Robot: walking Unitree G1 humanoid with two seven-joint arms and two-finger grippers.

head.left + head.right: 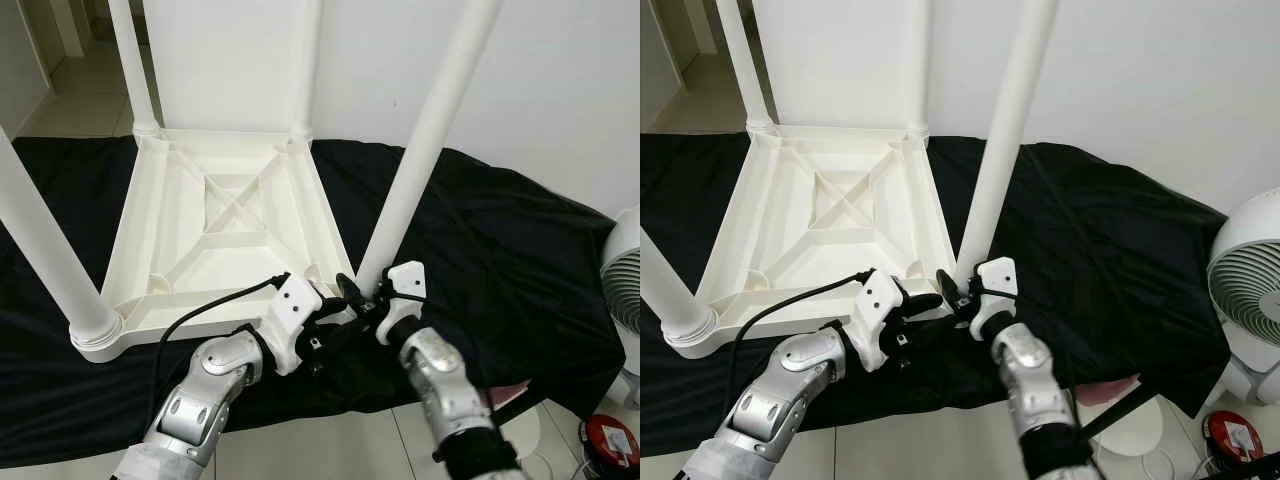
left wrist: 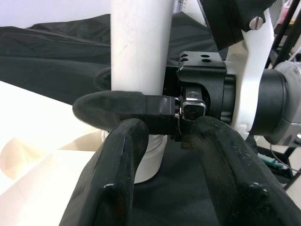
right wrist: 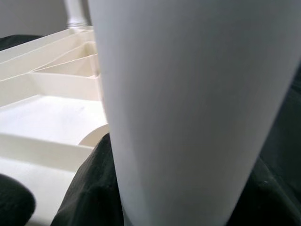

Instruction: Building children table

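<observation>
**Both pincers at the foot of the near right leg**

Nearest the head camera are the two silver arms, which meet low in front at one corner of the upturned table. The left pincer [image 1: 335, 300] reaches in from the left, its white wrist housing trailing a black cable [image 1: 205, 312]. In its wrist view its two black fingers [image 2: 117, 160] stand apart with nothing between them, pointing at the base of the leg and at the other arm's wrist. The right pincer [image 1: 368, 298] is pressed up against the white table leg [image 1: 415, 160] close to its foot; one black finger [image 2: 122, 109] lies across the front of the leg, but how far the fingers are parted and whether they truly grip it cannot be told.

The white tabletop [image 1: 215, 235] lies upside down just beyond and to the left of both pincers, ribbed underside up, on a black cloth [image 1: 500, 250]. Three more legs stand in its other corners, the closest [image 1: 45, 250] well to the left of the left pincer. A white fan [image 1: 1250, 285] stands far off to the right.
</observation>
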